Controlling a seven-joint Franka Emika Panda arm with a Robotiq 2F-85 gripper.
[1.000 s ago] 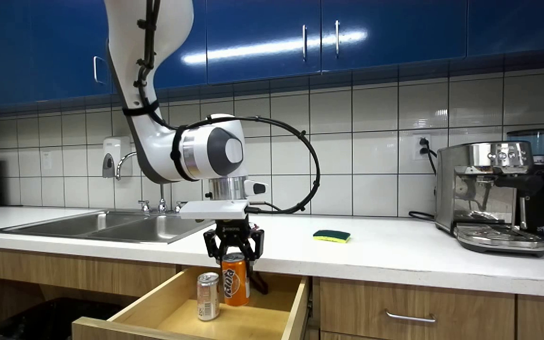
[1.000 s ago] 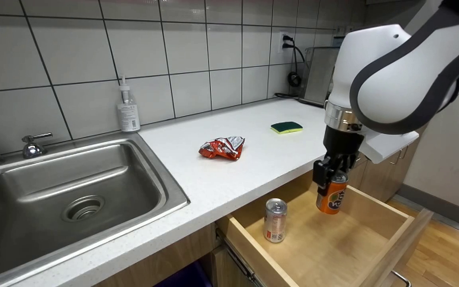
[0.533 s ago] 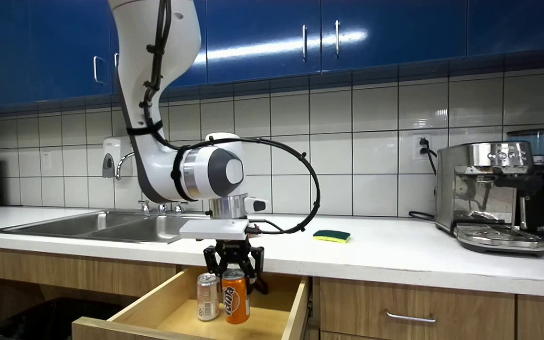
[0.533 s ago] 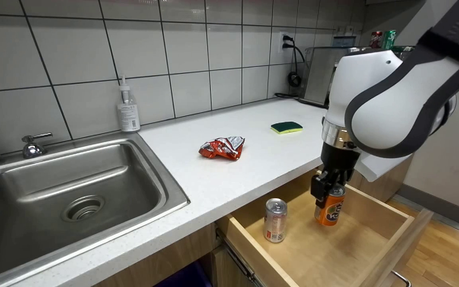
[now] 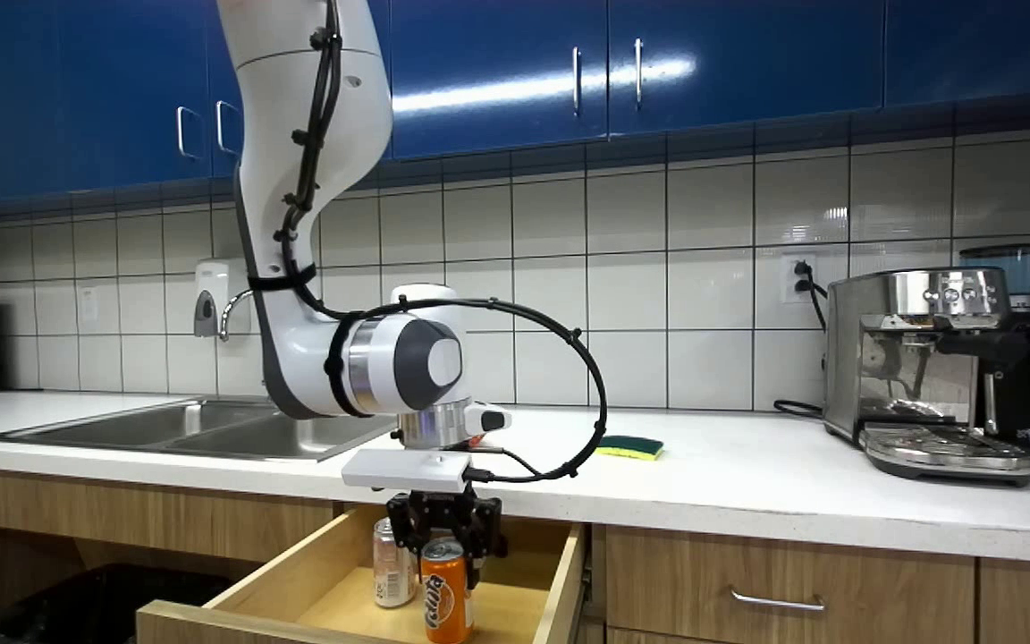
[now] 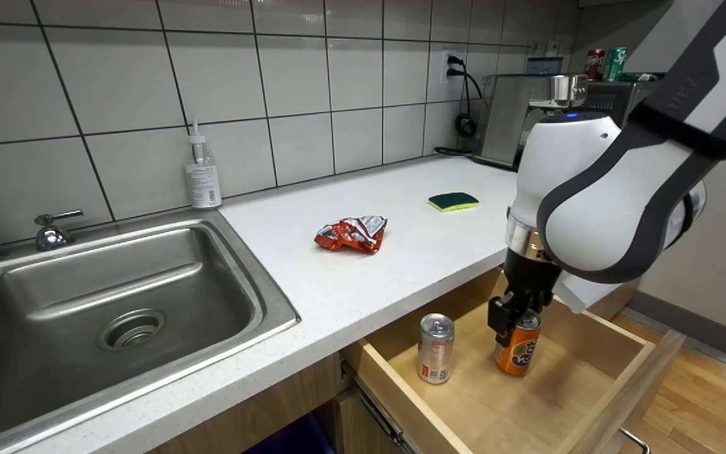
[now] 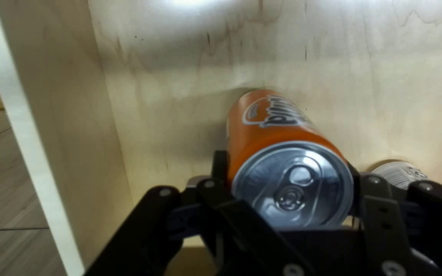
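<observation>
My gripper (image 5: 448, 562) is shut on an orange Fanta can (image 5: 446, 597), with one finger on each side near its top. The can is upright inside the open wooden drawer (image 6: 599, 328), low over its bottom; I cannot tell whether it touches. In the wrist view, the can (image 7: 271, 119) lies between the black fingers (image 7: 288, 168), its silver lid facing the camera. A silver-white can (image 6: 436, 350) stands upright in the drawer beside the orange can, apart from it. In the wrist view, that silver-white can (image 7: 397, 174) is mostly hidden behind a finger.
The white counter (image 6: 287, 252) edge is close behind the gripper. On it lie a red crumpled wrapper (image 6: 351, 234) and a green-yellow sponge (image 6: 453, 202). A steel sink (image 6: 136, 277) and a soap bottle (image 6: 203, 176) are at one side, a coffee machine (image 5: 917, 376) at the other.
The arm and gripper have moved down, lowering the orange can deeper into the drawer. The silver-white can, the drawer and the things on the counter have not moved.
</observation>
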